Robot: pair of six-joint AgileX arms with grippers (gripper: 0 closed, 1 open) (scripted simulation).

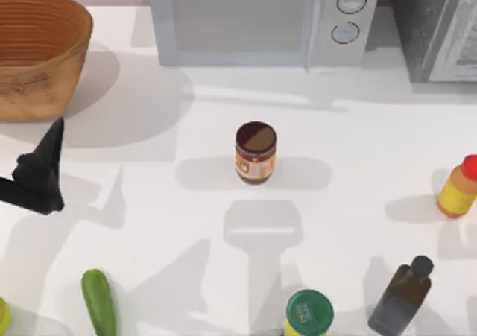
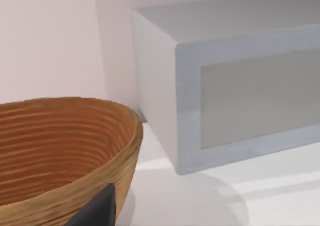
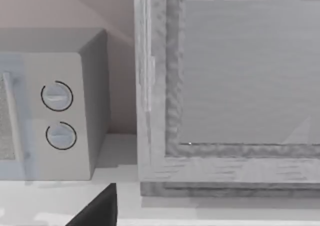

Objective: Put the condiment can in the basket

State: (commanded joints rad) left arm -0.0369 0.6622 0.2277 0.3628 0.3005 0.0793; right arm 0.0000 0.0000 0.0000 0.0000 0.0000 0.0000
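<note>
White table (image 1: 373, 127), lit, crossed by arm shadows. Microwave (image 1: 257, 19) at far edge, centre; two round dials on its right panel. Grey cabinet (image 1: 440, 27) just beside it at far right. Basket (image 1: 37, 49) at far left corner, upright, ribbed inside, well apart from the can. Left gripper (image 1: 37, 176) at left edge, just in front of basket, low over table; fingers' state: cannot tell. In left wrist view, dark fingertip (image 2: 97, 211) against basket wall (image 2: 60, 146). Right wrist view faced microwave dials and cabinet. Dark bottle (image 1: 401, 297) at near right. Cucumber (image 1: 98, 300) near left. Red-capped yellow bottle (image 1: 458, 187) at right edge. Green-lidded can (image 1: 308, 314) at near edge. Condiment can (image 1: 256, 152) upright at table centre, untouched, alone.
</note>
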